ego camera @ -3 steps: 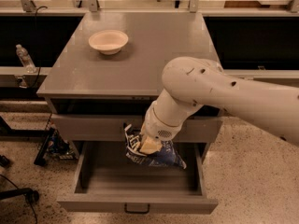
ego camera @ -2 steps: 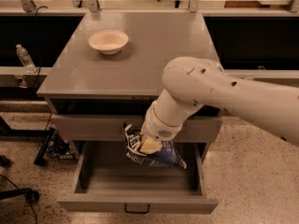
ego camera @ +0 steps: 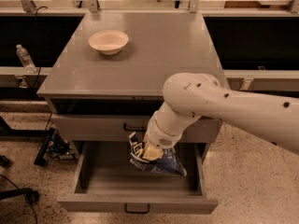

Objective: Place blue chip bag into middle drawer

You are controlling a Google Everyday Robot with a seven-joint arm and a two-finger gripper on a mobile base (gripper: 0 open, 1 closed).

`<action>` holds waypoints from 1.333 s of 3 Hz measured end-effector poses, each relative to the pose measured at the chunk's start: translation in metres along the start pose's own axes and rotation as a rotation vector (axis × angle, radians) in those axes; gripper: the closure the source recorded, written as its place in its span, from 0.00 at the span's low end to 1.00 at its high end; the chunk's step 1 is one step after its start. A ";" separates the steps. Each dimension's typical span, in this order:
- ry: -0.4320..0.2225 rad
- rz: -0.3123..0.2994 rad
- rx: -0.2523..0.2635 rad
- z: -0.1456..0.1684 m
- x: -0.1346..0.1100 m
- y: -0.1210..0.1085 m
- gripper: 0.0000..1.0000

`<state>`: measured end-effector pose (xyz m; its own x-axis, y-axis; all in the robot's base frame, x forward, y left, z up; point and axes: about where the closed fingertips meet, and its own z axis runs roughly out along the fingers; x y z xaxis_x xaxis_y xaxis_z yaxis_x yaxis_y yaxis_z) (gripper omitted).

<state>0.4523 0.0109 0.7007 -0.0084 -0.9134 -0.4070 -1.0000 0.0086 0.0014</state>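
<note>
The gripper [ego camera: 152, 152] clamps the blue chip bag [ego camera: 156, 161] by its upper end, above the open middle drawer [ego camera: 140, 203]. The bag is probably light, crinkly and slippery, with its loose end sagging toward four o'clock.

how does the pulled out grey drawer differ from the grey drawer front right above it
The lower grey drawer is pulled out, its inside showing; the grey drawer front above it is shut flush with the cabinet. The lower one has the crinkly dark-blue chip bag hanging over its open cavity, held by the gripper; the upper front sits behind the arm. Both are flat grey with a small dark handle.
</note>
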 end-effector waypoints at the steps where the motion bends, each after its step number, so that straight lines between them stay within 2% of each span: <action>1: 0.011 0.024 0.019 0.026 0.021 -0.004 1.00; 2: 0.022 0.048 0.051 0.053 0.043 -0.007 1.00; 4: -0.007 0.067 0.086 0.114 0.074 -0.025 1.00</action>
<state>0.4766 -0.0108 0.5668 -0.0753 -0.9068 -0.4147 -0.9932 0.1051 -0.0494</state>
